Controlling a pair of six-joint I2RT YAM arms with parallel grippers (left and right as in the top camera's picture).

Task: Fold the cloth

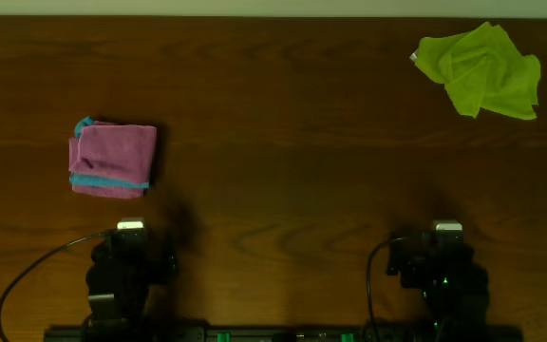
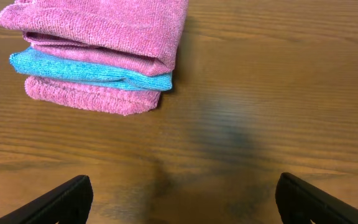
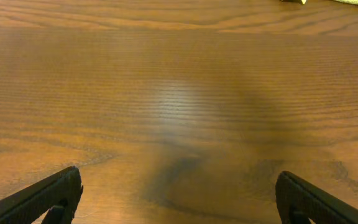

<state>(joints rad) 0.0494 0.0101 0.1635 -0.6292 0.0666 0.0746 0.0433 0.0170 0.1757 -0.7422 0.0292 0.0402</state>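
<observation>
Both pincers sit at the near edge of the bench (image 1: 283, 142). The left pincer (image 2: 185, 191) has its jaws spread wide with nothing between them. The right pincer (image 3: 179, 186) is likewise wide open and empty. Neither touches any fabric.

The cloth (image 1: 482, 68) lies at the far right corner of the bench, well apart from both pincers and roughly ahead of the right one. It is crumpled into an irregular heap with overlapping flaps, and a small white tag (image 1: 413, 57) shows at its left edge. No step of the fold is yet done.

A pink cloth (image 2: 98, 56), already folded, lies near the left pincer and directly ahead of it.

Hazards noted:
- Some corners are buried in the heap. A pinch at a raised flap would likely take several layers, leaving the cloth bunched rather than spread.
- The cloth lies close to the far edge. A pull or flattening stroke directed away could carry part of it over the edge.
- The reach is long for the right arm and longer for the left. A shallow grip at full stretch may slip off.
- The left pincer could snag the pink cloth when crossing the bench.
- With both arms converging on one corner, contact between them is possible.
</observation>
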